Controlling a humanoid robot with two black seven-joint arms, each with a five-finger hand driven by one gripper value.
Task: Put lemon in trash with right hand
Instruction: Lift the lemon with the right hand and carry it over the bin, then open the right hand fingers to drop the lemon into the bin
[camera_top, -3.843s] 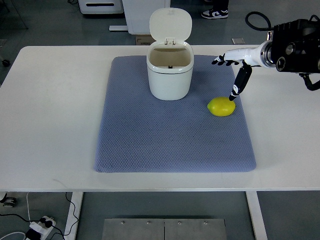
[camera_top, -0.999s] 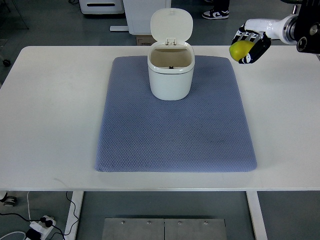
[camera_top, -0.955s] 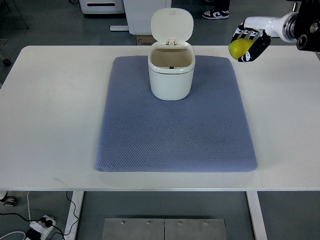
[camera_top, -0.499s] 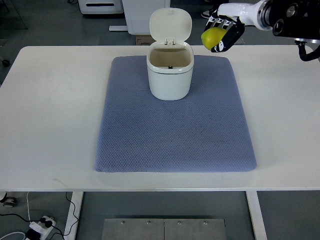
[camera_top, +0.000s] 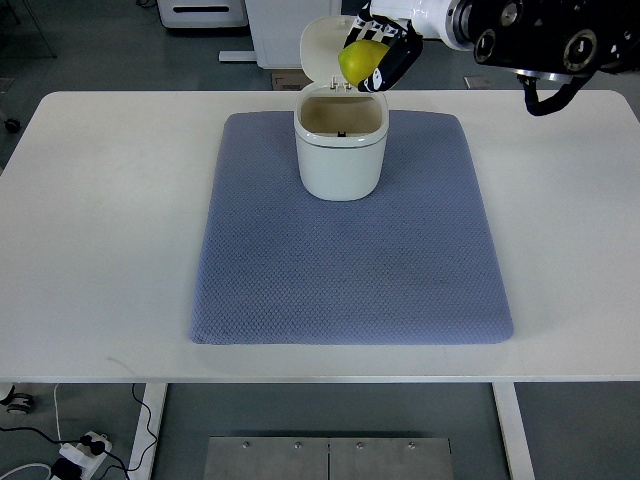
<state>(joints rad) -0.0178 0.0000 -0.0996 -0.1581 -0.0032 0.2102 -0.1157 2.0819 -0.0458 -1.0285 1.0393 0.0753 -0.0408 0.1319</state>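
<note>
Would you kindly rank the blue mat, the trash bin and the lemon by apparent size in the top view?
1. blue mat
2. trash bin
3. lemon, in the right hand, raised nearer the camera yet clearly smallest.

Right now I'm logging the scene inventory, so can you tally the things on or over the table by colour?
Yellow: 1, the lemon, held in the right hand
White: 1, the trash bin, lid open
Blue-grey: 1, the mat
Total: 3
</note>
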